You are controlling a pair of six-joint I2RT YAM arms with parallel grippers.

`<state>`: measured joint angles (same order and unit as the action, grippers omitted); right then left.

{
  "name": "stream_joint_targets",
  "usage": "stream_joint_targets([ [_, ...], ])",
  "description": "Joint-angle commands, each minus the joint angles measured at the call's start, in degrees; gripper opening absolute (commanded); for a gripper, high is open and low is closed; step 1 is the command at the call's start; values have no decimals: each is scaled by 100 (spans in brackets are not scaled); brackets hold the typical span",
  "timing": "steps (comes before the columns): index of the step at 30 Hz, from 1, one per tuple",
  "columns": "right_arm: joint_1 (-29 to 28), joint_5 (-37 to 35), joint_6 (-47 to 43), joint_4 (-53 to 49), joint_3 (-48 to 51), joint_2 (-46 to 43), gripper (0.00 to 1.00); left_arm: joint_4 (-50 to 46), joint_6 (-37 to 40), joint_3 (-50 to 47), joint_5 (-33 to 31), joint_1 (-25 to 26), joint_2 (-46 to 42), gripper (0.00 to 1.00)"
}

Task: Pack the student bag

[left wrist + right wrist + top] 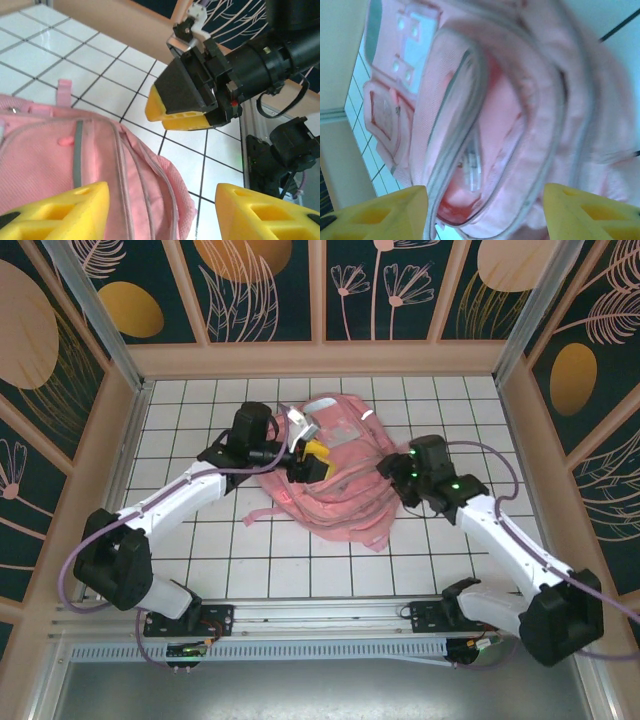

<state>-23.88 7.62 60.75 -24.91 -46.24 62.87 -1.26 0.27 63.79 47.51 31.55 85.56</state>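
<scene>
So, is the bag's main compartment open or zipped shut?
Open: the student bag gapes between its grey zipper edges in the right wrist view, showing pink lining inside.

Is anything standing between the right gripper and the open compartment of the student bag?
Nothing visible does. In the right wrist view the right gripper, jaws open, faces the student bag directly. The bag's open compartment lies just ahead of it, with no object in between.
</scene>
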Motion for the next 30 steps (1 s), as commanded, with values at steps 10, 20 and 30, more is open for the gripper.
stream_joint_targets([
  [10, 874, 1633, -1089, 1393, 813, 1504, 64, -92, 672, 1105, -3059, -103, 2564, 51],
  [20, 498, 2415, -1507, 3329, -26, 3783, 42, 766, -543, -770, -1567, -67, 1453, 50],
  [30, 9, 2599, -1324, 3593, -2743, 6086, 43, 525, -537, -1431, -1475, 395, 600, 49],
])
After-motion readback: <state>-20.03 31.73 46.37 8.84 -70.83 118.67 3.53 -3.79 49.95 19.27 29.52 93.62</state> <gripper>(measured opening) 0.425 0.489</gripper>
